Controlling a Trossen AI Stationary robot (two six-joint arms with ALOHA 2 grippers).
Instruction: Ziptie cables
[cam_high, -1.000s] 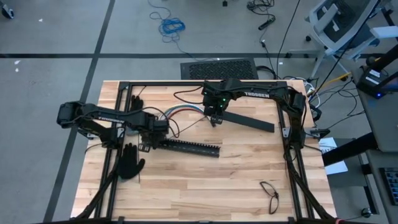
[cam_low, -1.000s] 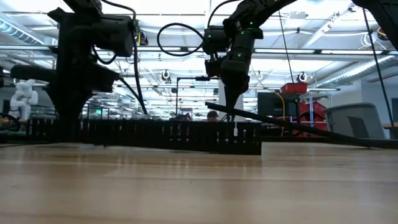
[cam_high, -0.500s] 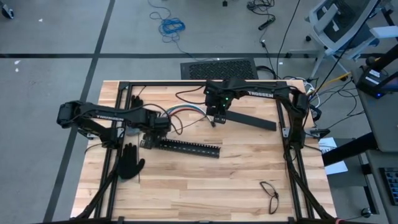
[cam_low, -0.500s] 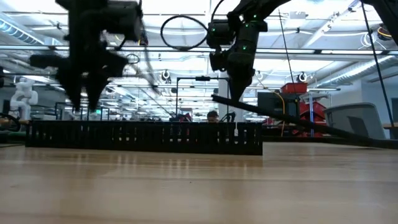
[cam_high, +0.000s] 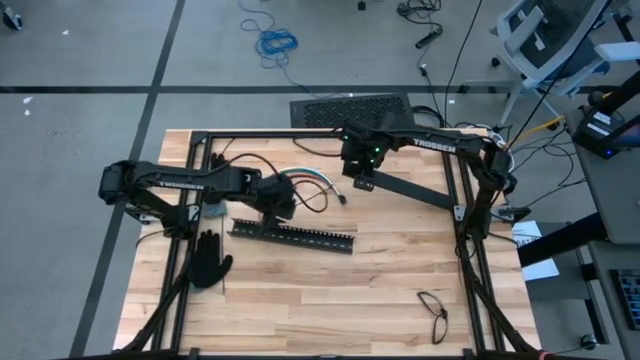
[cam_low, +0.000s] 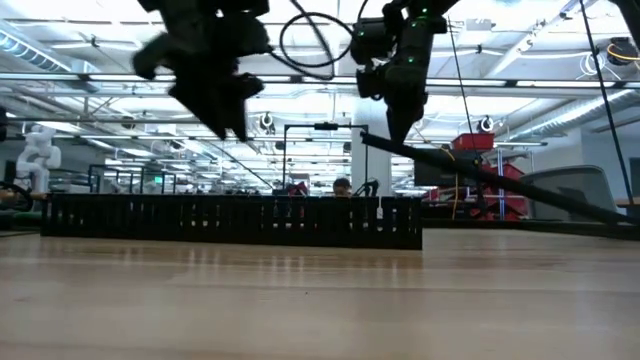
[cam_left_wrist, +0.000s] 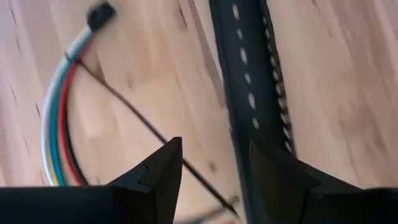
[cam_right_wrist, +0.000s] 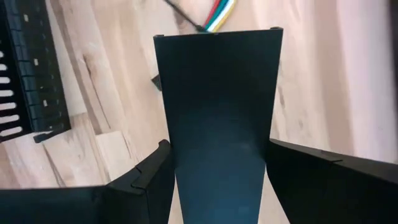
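The left gripper (cam_high: 283, 207) hangs over the table (cam_high: 380, 290) with its fingers apart, holding nothing. The right gripper (cam_high: 364, 183) pinches a flat black bar (cam_high: 415, 193). The cables (cam_high: 305, 181) curve on the wood between them, a thin ziptie (cam_left_wrist: 134, 113) across them.

light: bright, even overhead | low view: backlit silhouettes | left wrist view: motion blur

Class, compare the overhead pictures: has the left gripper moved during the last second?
Yes. The left gripper has shifted rightward along the slotted bar, which stayed put, toward the cables.
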